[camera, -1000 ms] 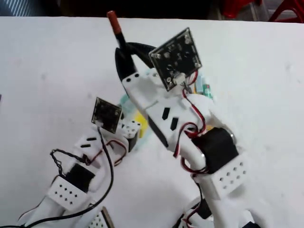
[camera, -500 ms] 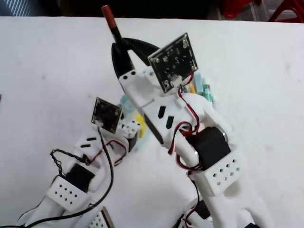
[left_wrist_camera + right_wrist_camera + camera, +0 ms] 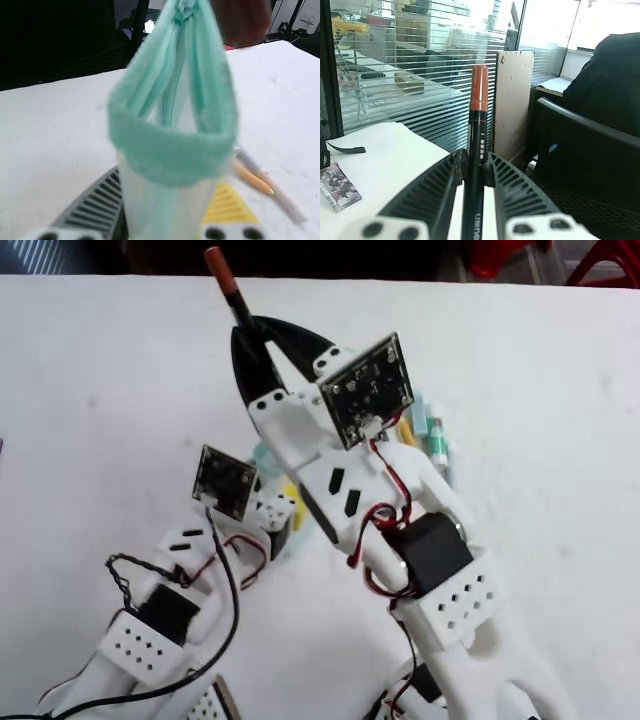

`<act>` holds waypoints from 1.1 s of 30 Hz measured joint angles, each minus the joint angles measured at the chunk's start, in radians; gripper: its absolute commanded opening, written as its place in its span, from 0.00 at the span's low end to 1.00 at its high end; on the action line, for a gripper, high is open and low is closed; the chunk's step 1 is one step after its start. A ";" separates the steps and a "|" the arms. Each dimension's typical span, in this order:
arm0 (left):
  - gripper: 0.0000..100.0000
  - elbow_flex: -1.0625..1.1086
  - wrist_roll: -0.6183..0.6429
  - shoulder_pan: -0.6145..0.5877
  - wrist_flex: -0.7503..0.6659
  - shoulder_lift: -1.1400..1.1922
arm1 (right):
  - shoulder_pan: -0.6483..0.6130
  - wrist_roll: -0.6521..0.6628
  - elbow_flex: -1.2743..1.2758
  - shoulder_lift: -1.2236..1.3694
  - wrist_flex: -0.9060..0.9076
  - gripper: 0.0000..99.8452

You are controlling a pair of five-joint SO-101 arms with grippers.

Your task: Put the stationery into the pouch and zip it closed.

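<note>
A black marker with a red cap [image 3: 225, 285] is clamped in my right gripper [image 3: 255, 340], pointing up and toward the table's far edge. The right wrist view shows the marker [image 3: 477, 130] upright between the two ribbed jaws of that gripper [image 3: 474, 160]. My left gripper [image 3: 275, 510] sits lower, beside the right arm, shut on the mint-green pouch [image 3: 172, 135]. The pouch stands up with its mouth gaping. A strip of the pouch [image 3: 262, 452] peeks out under the right arm. Loose pens [image 3: 432, 430] lie on the table past the right arm, also seen beside the pouch [image 3: 257, 175].
The white table [image 3: 110, 360] has open room to the left and right of the arms. A small picture card [image 3: 337, 187] and a black strap [image 3: 345, 148] lie on it farther off. A black chair [image 3: 580, 145] stands beyond the far edge.
The right arm has carried the marker higher and toward the far left, and its wrist has turned a little. The left arm has stayed put with the pouch.
</note>
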 measured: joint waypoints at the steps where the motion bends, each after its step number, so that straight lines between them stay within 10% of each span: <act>1: 0.14 0.000 0.000 0.000 0.000 0.000 | 0.000 0.000 0.006 0.000 -0.006 0.02; 33: 0.14 0.000 0.000 -0.002 0.000 0.000 | 0.008 -0.054 0.265 -0.269 0.032 0.02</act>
